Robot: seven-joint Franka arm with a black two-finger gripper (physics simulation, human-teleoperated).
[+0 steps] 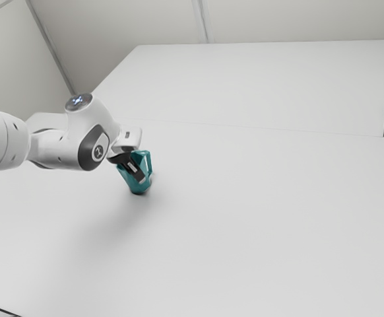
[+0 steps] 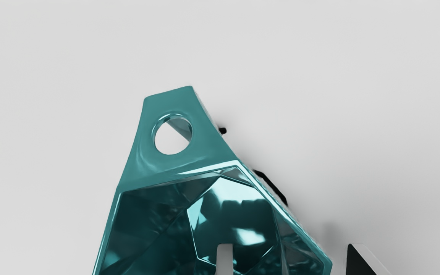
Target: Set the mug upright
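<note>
Nearest the wrist camera, the tool (image 1: 136, 173) has its fingers (image 2: 224, 261) wide apart, one within the mouth of the mug (image 2: 147, 229), the other outside its wall. The mug's open mouth faces the hand, and its handle (image 2: 208, 143) points away from the fingers. In the exterior view, the mug is at the surface (image 1: 264, 205), beneath the end of the arm (image 1: 53, 146), its handle toward the exterior view's right.

No readable words or numbers, a small white emblem on the round dark cap (image 1: 78, 101) atop the arm (image 1: 47, 149), a pale logo-like mark on the grey disc (image 1: 98, 152) at its joint, both too small to make out
</note>
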